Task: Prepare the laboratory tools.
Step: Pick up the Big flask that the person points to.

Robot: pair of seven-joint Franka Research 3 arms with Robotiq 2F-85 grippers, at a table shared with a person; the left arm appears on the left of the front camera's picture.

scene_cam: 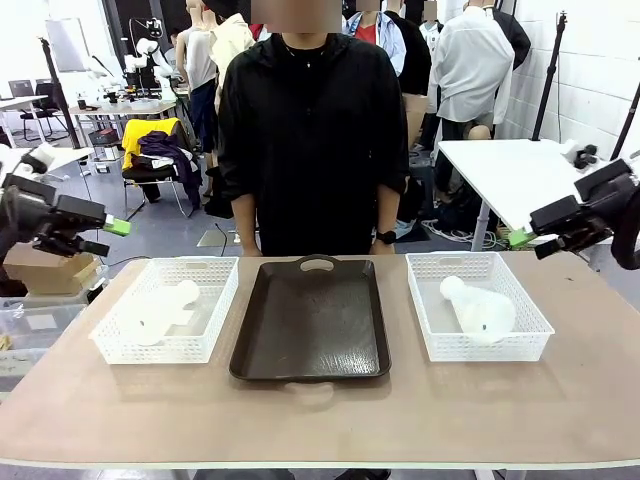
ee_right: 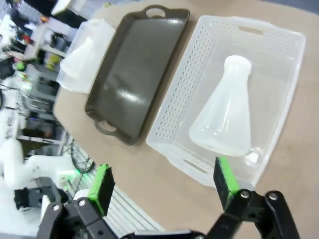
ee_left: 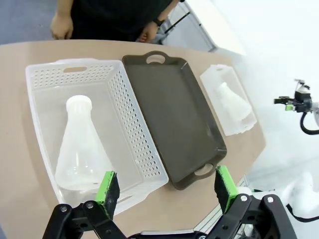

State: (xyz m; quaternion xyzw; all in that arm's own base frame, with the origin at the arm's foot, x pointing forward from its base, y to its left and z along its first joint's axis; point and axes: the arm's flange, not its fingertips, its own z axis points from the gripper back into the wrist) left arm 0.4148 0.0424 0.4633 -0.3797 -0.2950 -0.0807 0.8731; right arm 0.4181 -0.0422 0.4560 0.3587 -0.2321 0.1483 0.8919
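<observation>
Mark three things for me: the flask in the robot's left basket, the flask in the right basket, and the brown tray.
Left flask (ee_left: 82, 152): left wrist view, on its conical body.
Right flask (ee_right: 224, 119): right wrist view, on its conical body.
Brown tray (scene_cam: 312, 320): front view, on the bare middle of its floor.

The tray (scene_cam: 310, 320) lies mid-tabletop (scene_cam: 320, 420), near the far edge. The left basket (scene_cam: 150, 350) sits beside it toward the left edge, the right basket (scene_cam: 485, 347) toward the right edge. The left flask (scene_cam: 160, 312) lies in the left basket, the right flask (scene_cam: 480, 312) in the right basket. A person (scene_cam: 310, 130) stands behind the far edge.
</observation>
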